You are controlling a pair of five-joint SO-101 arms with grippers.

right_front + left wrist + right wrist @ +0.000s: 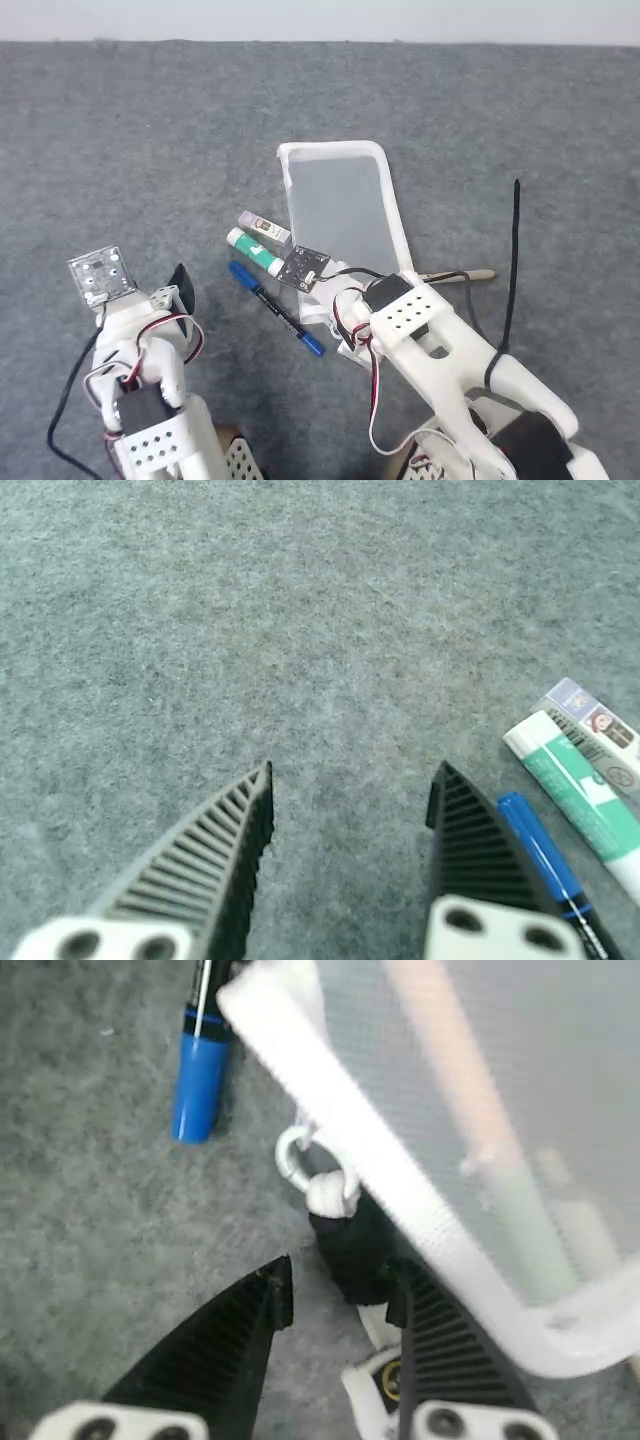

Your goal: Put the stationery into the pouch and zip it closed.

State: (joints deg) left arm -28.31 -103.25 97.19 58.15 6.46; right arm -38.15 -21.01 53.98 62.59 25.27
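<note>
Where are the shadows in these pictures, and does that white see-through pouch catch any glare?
High view: soft, even light; the blue pen throws just a thin shadow on the grey carpet, and the white see-through mesh pouch shows no glare. Left wrist view: hardly any shadow beside the green-and-white tube. Right wrist view: pale coloured stick shapes show through the pouch's mesh.

Two white plastic robot arms, each ending in a black ribbed gripper. The left gripper [350, 780] hangs low with its jaws spread wide, well left of the white mesh pouch [340, 205]. The right gripper [340, 1285] points down at the pouch's near edge, jaws apart.
</note>
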